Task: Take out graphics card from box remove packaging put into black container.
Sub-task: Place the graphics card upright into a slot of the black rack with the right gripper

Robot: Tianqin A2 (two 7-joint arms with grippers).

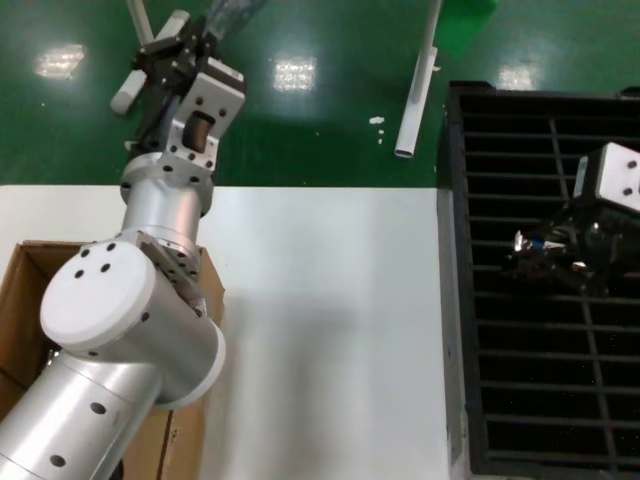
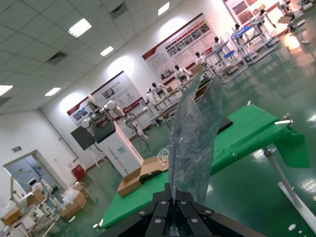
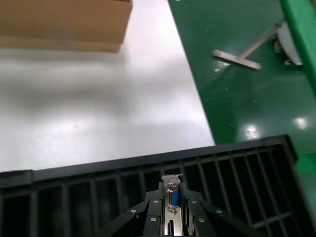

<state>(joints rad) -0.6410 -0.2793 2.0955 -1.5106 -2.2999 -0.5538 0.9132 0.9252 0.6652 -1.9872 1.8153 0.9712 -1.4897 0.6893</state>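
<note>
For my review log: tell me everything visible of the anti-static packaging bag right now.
The packaging is a translucent grey-blue, crinkled, shiny plastic bag, empty as far as can be seen. It stands upright from the left gripper, whose fingers pinch its bottom edge. In the head view the bag is held past the far edge of the white table, above the green floor. Nothing else touches it.

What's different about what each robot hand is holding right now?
The left gripper is shut on the packaging, a limp, see-through crinkled bag; the right gripper is shut on the graphics card, of which a rigid silver bracket with a blue port shows. The packaging is raised beyond the table's far edge; the graphics card sits low over the black container. The packaging looks empty. Both are pinched at one end.
</note>
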